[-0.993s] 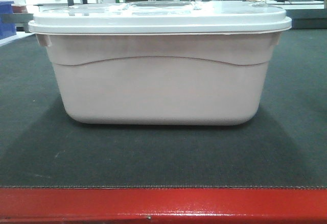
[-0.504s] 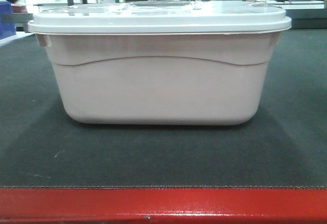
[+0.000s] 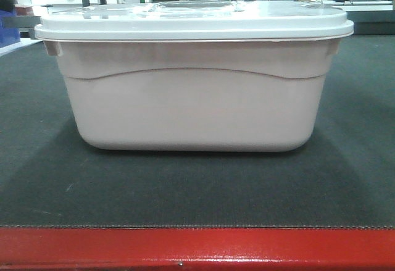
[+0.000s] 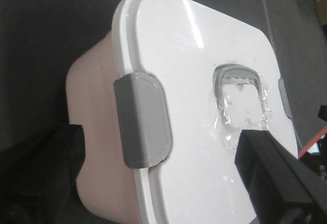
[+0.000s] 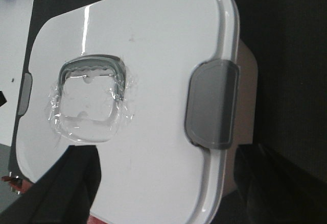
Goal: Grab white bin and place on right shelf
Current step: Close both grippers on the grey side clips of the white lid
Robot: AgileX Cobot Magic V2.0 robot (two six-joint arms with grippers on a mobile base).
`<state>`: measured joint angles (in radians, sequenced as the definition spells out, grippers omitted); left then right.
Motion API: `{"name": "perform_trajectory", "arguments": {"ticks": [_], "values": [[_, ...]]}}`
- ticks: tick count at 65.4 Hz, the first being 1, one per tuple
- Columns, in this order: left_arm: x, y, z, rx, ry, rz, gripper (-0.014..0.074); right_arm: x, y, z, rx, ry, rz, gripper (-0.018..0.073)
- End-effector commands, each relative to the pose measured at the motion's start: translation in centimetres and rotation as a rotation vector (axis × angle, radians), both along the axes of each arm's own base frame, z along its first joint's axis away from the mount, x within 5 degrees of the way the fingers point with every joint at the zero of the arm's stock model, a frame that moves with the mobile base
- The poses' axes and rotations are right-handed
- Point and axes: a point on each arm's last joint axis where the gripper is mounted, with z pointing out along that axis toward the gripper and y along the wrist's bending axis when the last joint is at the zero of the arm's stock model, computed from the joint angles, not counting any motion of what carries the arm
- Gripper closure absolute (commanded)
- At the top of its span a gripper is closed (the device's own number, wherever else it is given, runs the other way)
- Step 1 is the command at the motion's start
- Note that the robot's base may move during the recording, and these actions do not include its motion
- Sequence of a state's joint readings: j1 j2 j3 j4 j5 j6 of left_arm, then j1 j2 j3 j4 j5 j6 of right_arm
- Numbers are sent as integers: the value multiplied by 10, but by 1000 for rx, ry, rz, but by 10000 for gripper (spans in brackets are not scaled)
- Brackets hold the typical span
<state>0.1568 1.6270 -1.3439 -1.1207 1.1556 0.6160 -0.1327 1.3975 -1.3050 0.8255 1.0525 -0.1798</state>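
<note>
The white bin (image 3: 191,98) is sitting lidded mid-frame on the dark-matted desk (image 3: 197,191), not yet lifted, while the left pincer (image 4: 148,150) and right pincer (image 5: 168,157) are hanging with fingers apart astride its grey end latches (image 4: 140,122), leaving the grasp, the carry and the placing on the right shelf, nowhere in view, undone.

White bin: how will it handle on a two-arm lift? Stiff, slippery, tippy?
Probably stiff enough: the white bin has a ridge under its rim and a lid held by grey latches. Its smooth walls look slippery, so a hold under the rim seems safer. Wide and low on the mat, it is unlikely to tip. Its weight cannot be judged, as the contents are hidden.
</note>
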Motion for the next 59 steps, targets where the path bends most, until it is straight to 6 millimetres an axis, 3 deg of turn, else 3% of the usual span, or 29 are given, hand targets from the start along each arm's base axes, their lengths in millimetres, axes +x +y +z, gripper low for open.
{"name": "perform_trajectory", "arguments": {"ticks": [1, 9, 17, 37, 59], "values": [[-1, -8, 21, -111, -65, -33, 99, -5, -10, 22, 110, -92, 57, -76], [9, -7, 9, -139, -35, -34, 99, 7, -29, 17, 233, -144, 114, -76], [16, -6, 1, -165, -26, -22, 102, 22, -34, 3, 271, -167, 164, -76], [24, -27, -6, -162, -58, -49, 102, 50, -20, -35, 279, -110, 250, -76], [27, -36, -7, -153, -68, -32, 102, 59, -19, -44, 250, -127, 228, -76]]}}
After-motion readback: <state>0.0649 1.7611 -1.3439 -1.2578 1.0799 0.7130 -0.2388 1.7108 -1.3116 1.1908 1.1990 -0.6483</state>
